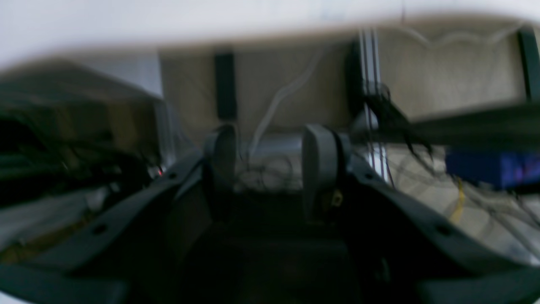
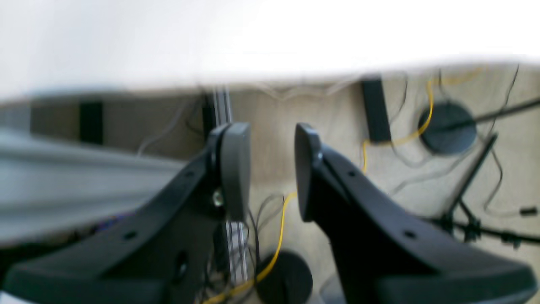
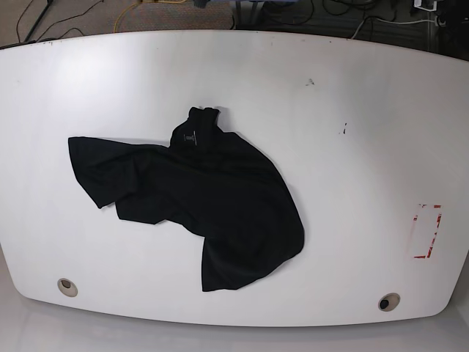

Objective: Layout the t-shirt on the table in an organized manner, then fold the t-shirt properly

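Left wrist: my left claw (image 1: pixel 263 162) gapes partway, nothing between the pads.
Right wrist: my right claw (image 2: pixel 270 169) parted, empty too.
Base: the t-shirt (image 3: pixel 209 202) lies rumpled mid-table (image 3: pixel 352 88) — soft, limp, light; I'd pinch shoulder and hem edges.

The white surface (image 3: pixel 352 81) has rounded edges, a round grommet hole (image 3: pixel 67 287) near one front corner and another grommet hole (image 3: pixel 388 301) near the other, a few dark scuffs (image 3: pixel 342 130), and a red-marked rectangle (image 3: pixel 426 231). A crumpled black t-shirt (image 3: pixel 212 198) lies directly on it. In both wrist views, the surface's pale edge lies beyond each claw's tips.
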Controlling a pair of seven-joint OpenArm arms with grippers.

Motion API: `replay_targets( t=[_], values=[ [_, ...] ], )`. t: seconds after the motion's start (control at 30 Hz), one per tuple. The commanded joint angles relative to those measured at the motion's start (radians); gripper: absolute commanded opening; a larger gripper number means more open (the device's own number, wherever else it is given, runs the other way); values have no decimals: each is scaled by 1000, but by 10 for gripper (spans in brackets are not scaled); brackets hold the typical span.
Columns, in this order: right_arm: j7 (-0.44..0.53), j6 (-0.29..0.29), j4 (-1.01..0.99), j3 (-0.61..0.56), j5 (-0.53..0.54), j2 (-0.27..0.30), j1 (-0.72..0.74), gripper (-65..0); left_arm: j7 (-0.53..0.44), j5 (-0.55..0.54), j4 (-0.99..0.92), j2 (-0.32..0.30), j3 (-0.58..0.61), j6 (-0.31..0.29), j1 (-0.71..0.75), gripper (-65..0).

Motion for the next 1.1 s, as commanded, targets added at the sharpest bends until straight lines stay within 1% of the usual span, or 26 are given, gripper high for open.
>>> replay_targets(
  t=[0.0,0.1,0.23,0.5,0.7,0.77,0.9,1.0,1.03,1.07],
  values=[
    [20,2,34,2,6,1,-14,-484,-13,-8,32,0,-17,2,19,-417],
    [23,2,39,2,1,1,17,-484,-14,-8,44,0,-20,2,8,-417],
    [22,2,37,0,0,2,68,-484,-14,-8,46,5,-19,2,-49,-417],
    [19,2,34,-1,0,16,195,-480,-14,-5,44,101,-25,2,-193,-415],
    [17,2,34,-57,-5,22,301,-477,-14,-2,44,129,-20,2,-278,-415],
    [11,2,36,-83,-5,47,341,-477,-14,-2,44,141,-19,2,-308,-415],
    [-44,-4,37,-153,-5,97,424,-477,-5,0,44,172,-17,1,-360,-414],
    [-104,-7,36,-193,-5,119,491,-474,4,0,44,178,-3,1,-385,-413],
    [-124,-7,36,-205,-5,122,510,-466,6,0,46,177,3,1,-391,-413],
    [-161,-9,36,-225,-5,123,540,-444,7,0,46,170,9,1,-403,-413]
  ],
)
